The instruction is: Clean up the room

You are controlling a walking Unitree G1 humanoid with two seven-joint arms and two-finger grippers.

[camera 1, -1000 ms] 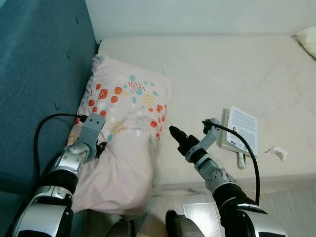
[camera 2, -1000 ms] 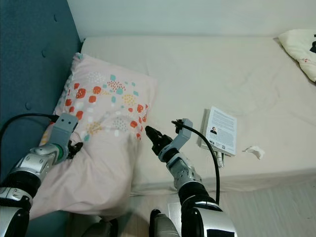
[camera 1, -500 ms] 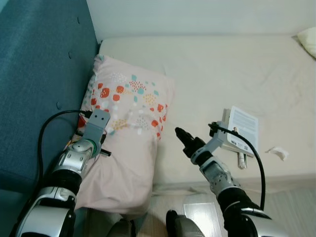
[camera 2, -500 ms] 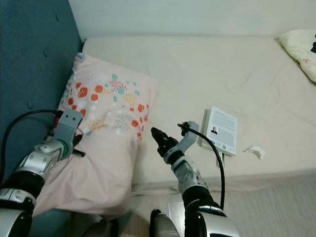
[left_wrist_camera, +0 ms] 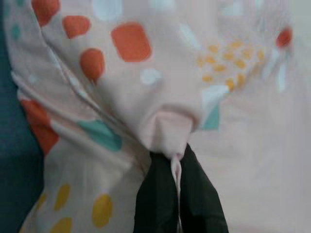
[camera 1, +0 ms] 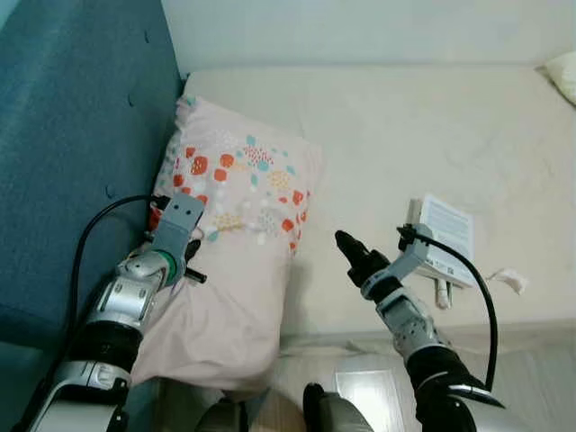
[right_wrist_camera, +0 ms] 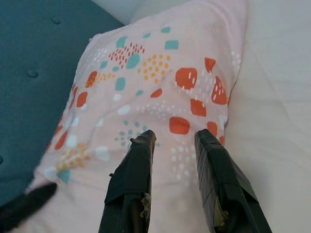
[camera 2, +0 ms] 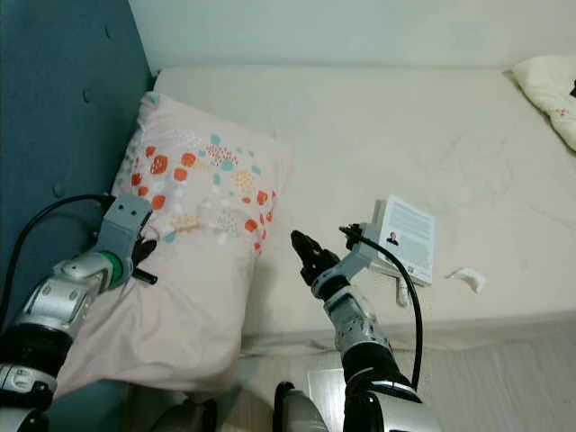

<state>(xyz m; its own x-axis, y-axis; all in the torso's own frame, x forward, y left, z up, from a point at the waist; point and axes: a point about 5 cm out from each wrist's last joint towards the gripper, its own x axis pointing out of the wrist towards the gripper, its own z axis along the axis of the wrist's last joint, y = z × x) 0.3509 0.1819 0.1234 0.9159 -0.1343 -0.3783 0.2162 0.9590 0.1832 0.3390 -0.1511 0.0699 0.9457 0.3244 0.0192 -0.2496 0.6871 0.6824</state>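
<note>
— Start close in. What is the left gripper [left_wrist_camera: 177, 194] doing?

— Its jaws are pinching a fold of the pillow [camera 1: 236, 193]; the wrist view shows cloth bunched between the two black fingers. It grips the pillow's near edge, on the side by the blue headboard [camera 1: 72, 135].

— Has that changed in the last second?

— The grip has held, and the pillow has stayed nearly where it was on the bed [camera 1: 405, 117]. Its top corner lies about where it did before, and its patterned face lies flatter.

— And the right gripper [camera 1: 351, 249]?

— Its jaws are spread, holding nothing. It has drifted away from the pillow's edge toward the book [camera 1: 441, 236], so it hangs over bare sheet between the two. Its wrist camera looks across at the pillow.

— What does that mean for the tidying?

— I'd judge the pillow is nearly in place at the head of the bed, though its near end still droops over the mattress edge.

— Anything left beyond it?

— The book, a crumpled bit of paper [camera 1: 504, 279] just beside it, and a second pillow [camera 2: 549, 90] at the far corner.
</note>
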